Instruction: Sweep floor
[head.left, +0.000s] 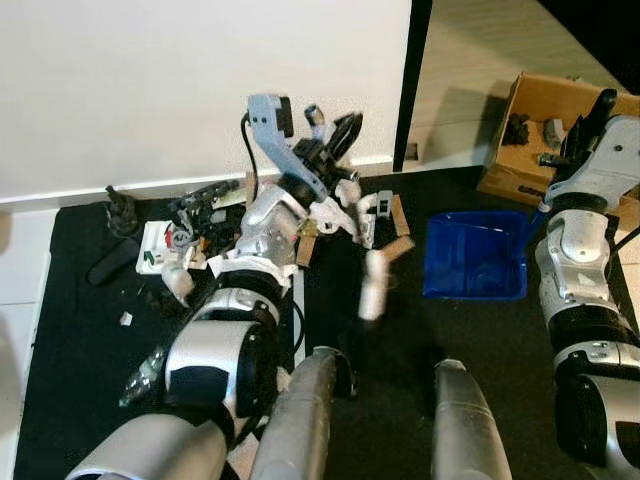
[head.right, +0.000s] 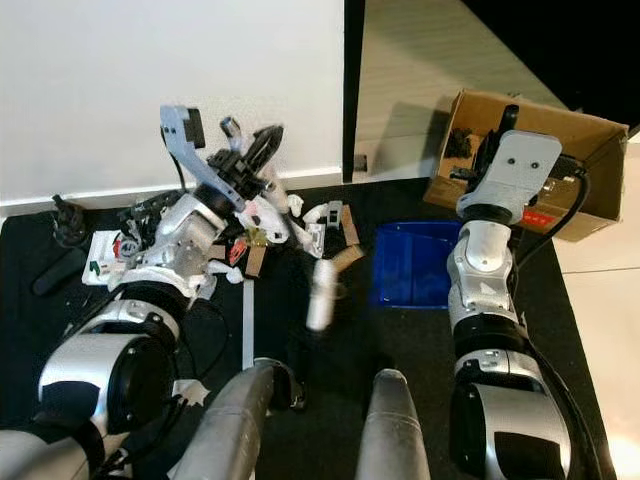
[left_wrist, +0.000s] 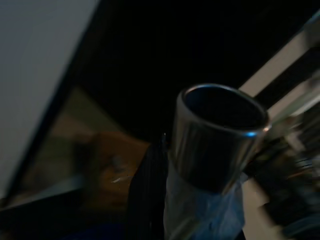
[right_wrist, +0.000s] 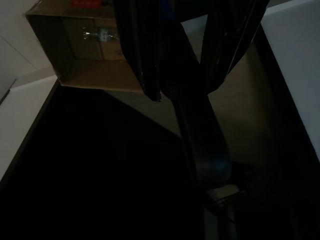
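Note:
My left gripper (head.left: 335, 135) is raised near the wall, over a heap of litter, and is shut on the broom's metal pole (left_wrist: 215, 135). That pole runs down as a thin pale rod (head.left: 298, 295) towards my legs, and its white head is over the mat in front of the heap. Litter lies on the black mat: cardboard scraps (head.left: 398, 245) and white plastic pieces (head.left: 165, 250). A blue dustpan (head.left: 475, 255) rests on the mat to the right of the heap. My right gripper (head.right: 505, 125) is up above it, fingers (right_wrist: 140, 45) closed around the dustpan's dark handle (right_wrist: 200, 130).
An open cardboard box (head.left: 550, 115) with small items stands at the far right, behind the dustpan. A white wall (head.left: 150, 80) and a dark door frame (head.left: 415, 80) close the back. Black objects (head.left: 120, 215) lie at the mat's left, by pale tiles (head.left: 20, 270).

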